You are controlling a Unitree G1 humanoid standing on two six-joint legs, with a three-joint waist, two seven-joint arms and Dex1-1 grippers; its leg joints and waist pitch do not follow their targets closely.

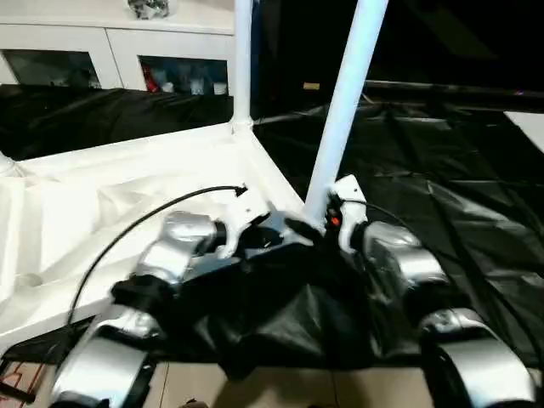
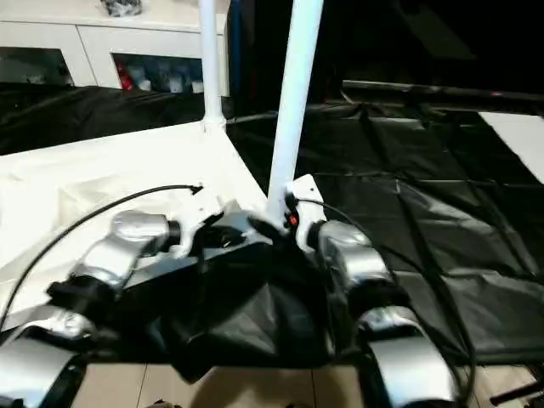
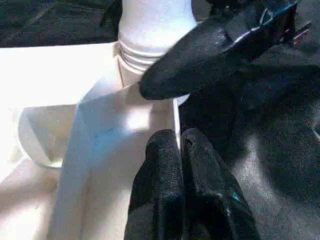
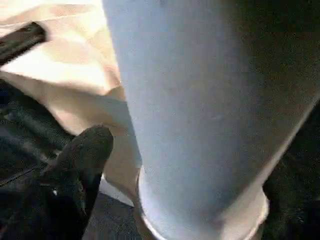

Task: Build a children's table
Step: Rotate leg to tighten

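The children's table top (image 1: pixel 102 204) lies upside down, white, on a black sheet. Two white legs stand upright in its corner sockets: one at the far corner (image 1: pixel 242 59), one at the near right corner (image 1: pixel 344 102). My right gripper (image 1: pixel 316 223) sits at the base of the near leg (image 4: pixel 210 110), open. One black finger (image 4: pixel 82 165) stands a little off the tube, and the same gripper's finger (image 3: pixel 200 55) crosses in front of the leg's threaded collar (image 3: pixel 137 55). Just left of it, my left gripper (image 3: pixel 180 150) is shut, fingertips against the table's rim.
A black sheet (image 1: pixel 442 170) covers the floor to the right and behind. A white cabinet (image 1: pixel 110 42) with glass doors stands at the back left. A black cable (image 1: pixel 144 221) arcs over my left forearm. Tiled floor (image 1: pixel 280 391) shows at the near edge.
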